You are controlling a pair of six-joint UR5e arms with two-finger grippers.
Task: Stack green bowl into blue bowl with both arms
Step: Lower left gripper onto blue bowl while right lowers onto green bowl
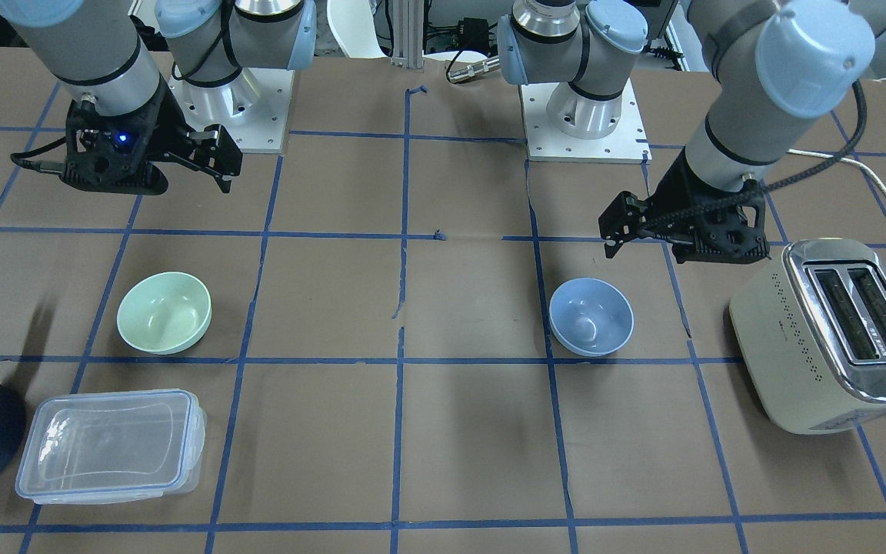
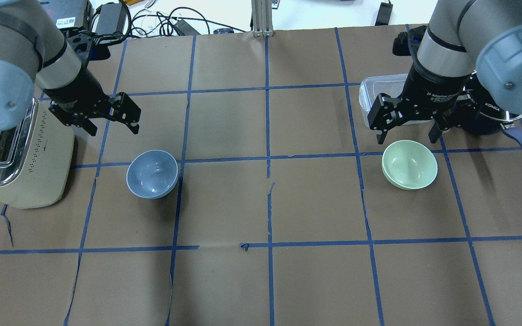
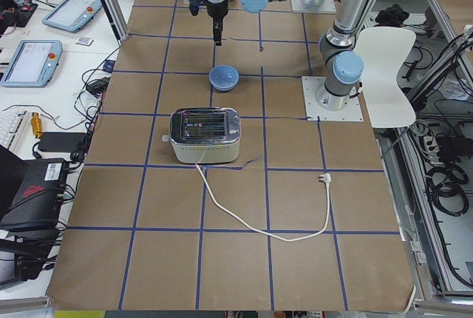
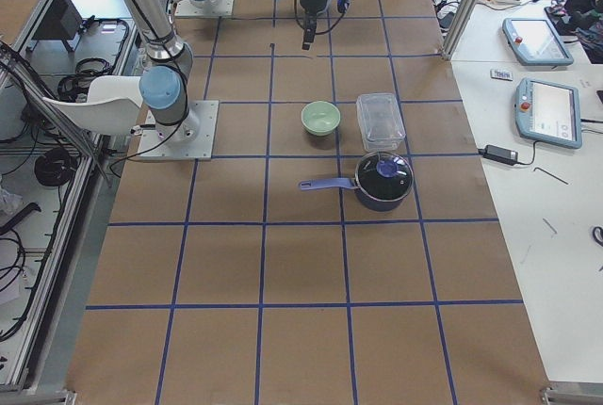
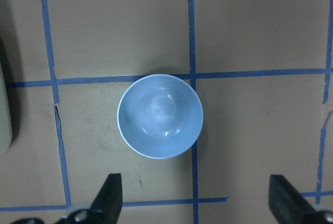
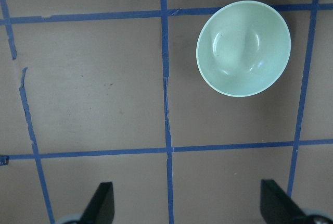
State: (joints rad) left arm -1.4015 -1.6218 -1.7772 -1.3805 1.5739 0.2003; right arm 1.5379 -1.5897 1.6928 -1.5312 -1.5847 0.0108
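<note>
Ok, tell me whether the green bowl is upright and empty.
Upright and empty: the green bowl sits mouth up on the table, and the right wrist view shows only its bare glossy inside.

arms [image 1: 727, 138]: grey metal, light-blue joint caps | left tool [image 2: 114, 130], right tool [image 2: 407, 136]: both black, two-finger

The dark pot [image 2: 482, 121] bears white lettering "KONKA"; the toaster's [image 1: 785, 338] logo is too small to read.
</note>
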